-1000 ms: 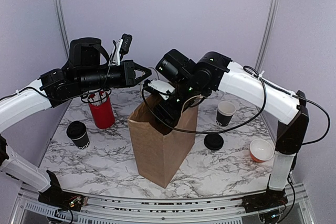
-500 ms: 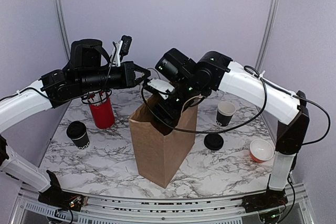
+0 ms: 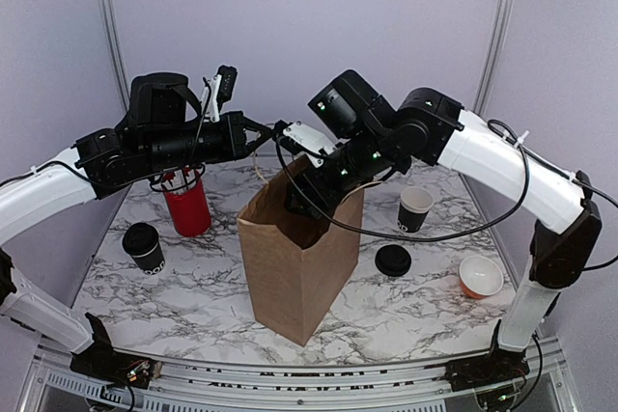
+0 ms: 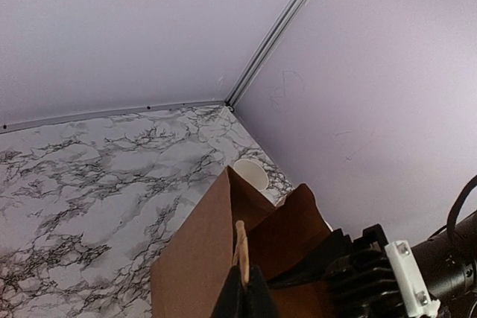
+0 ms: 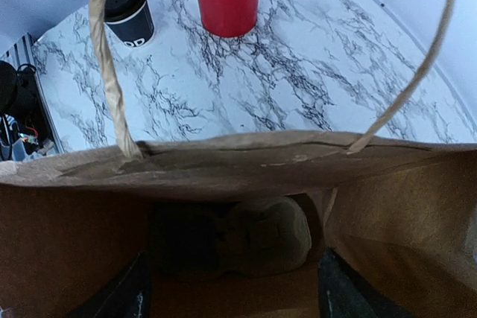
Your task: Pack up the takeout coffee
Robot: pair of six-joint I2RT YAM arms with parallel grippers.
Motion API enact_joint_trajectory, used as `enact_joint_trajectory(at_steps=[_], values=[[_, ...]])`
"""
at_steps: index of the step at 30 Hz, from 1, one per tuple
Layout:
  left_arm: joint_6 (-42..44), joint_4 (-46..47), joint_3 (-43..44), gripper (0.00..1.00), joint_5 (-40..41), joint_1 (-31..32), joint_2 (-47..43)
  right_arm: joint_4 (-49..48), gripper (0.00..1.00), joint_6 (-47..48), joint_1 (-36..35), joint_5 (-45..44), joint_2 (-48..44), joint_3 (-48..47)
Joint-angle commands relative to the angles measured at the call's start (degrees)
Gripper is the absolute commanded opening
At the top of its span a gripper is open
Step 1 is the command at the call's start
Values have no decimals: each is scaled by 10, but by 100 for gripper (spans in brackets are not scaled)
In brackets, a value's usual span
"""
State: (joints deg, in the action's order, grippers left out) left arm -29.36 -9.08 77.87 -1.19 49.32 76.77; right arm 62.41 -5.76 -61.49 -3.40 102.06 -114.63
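A lidded black cup stands on the worktop, nine o'clock from the paper bag. Only the left wrist view shows the left tool pinching the bag's handle; the right tool (buried in the bag's mouth from overhead) is spread in its own view.

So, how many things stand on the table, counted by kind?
Cups: 4 (lidded black cup, red cup, open black cup, orange cup)
Loose lid: 1
Paper bag: 1
Total: 6
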Motion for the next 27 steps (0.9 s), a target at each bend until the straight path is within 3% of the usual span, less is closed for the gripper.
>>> enact_joint_trajectory(at_steps=[1,10,19,23,27], values=[[-1,-3,3,0,-23,-1,-4,-70,76,-8,-4,-21,-26,10],[-2,-2,9,0,-36,-2,6,-151,85,-14,8,-88,-51,-1],[0,-2,12,4,-45,-2,5,-251,89,-37,45,-110,-126,61],[2,-2,14,10,-47,-2,2,-277,90,-53,60,-128,-150,87],[4,-4,18,24,-50,-2,-4,-307,91,-65,72,-142,-186,122]])
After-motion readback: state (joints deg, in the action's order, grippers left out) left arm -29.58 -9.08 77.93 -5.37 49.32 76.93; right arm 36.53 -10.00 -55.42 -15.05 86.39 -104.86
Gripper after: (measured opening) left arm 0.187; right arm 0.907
